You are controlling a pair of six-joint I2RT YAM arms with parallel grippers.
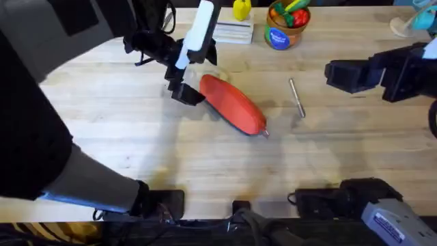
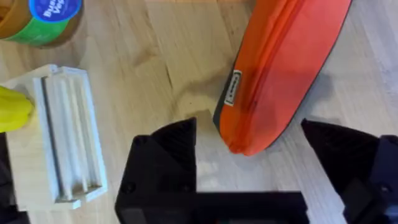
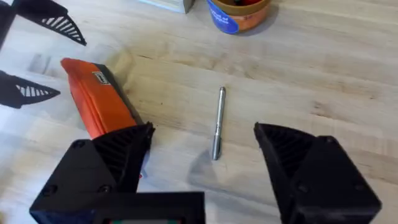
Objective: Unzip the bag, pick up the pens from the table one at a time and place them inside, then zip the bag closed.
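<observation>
The orange-red bag (image 1: 232, 104) lies slantwise in the middle of the table (image 1: 136, 157), its small zip pull (image 1: 265, 132) at the near right end. My left gripper (image 1: 188, 85) is open at the bag's far left end. In the left wrist view that end of the bag (image 2: 280, 68) sits between the black fingers (image 2: 168, 155), and its zip looks closed. A thin silvery pen (image 1: 296, 98) lies to the right of the bag. My right gripper (image 1: 334, 74) hangs open, farther right of the pen (image 3: 217, 124), with nothing in it (image 3: 205, 134).
At the back of the table stand an orange and blue cup (image 1: 283, 27) of colourful items, a yellow object (image 1: 241, 9) and a white grooved block (image 2: 68, 137). A pale blue thing (image 1: 416, 20) sits at the far right corner. Bare wood stretches in front of the bag.
</observation>
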